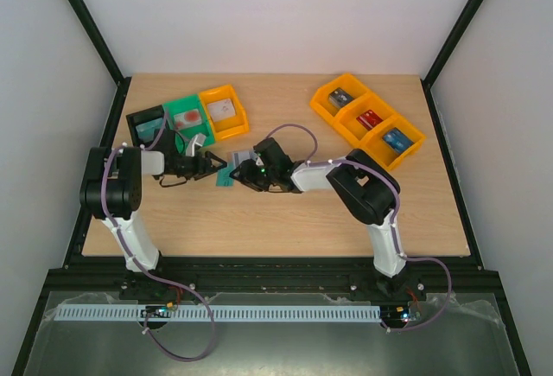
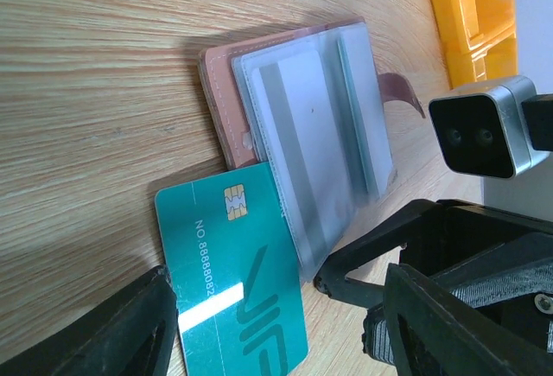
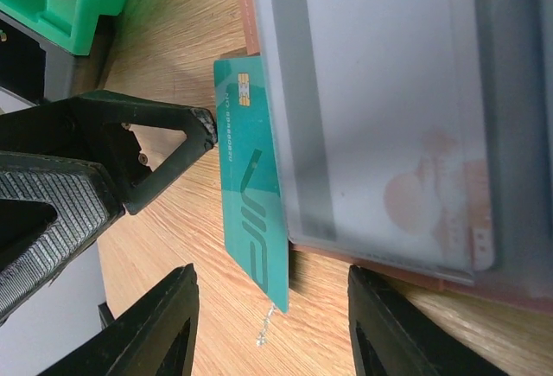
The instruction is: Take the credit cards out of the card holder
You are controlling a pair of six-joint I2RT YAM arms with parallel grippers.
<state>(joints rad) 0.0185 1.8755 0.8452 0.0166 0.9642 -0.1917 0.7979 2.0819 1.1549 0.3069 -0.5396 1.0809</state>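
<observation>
Two robot arms (image 1: 346, 181) meet at the centre of a wooden table (image 1: 285, 220), between orange bins (image 1: 367, 119) at the right and black, green and orange bins (image 1: 186, 117) at the left; the step in hand appears to be drawing a teal credit card (image 2: 233, 289) from the card holder (image 2: 220, 99). The holder lies open and flat mid-table, with a tan-pink outer edge and cloudy clear sleeves uppermost, a pale card (image 2: 302, 117) showing through them. The left end effector (image 2: 278, 324) straddles the teal card with its fingers apart, not clamped on it. The right end effector (image 3: 272, 307) sits at the holder's edge, fingers likewise apart and gripping nothing; whether it touches the holder cannot be told. The teal card, marked VIP with a gold chip (image 2: 233, 201) and a printed number, lies partly out, one long side tucked beneath the sleeve. The next move likely calls for the left fingers to close on the free end and slide it clear while the right steadies the holder, lest the whole wallet drag along
</observation>
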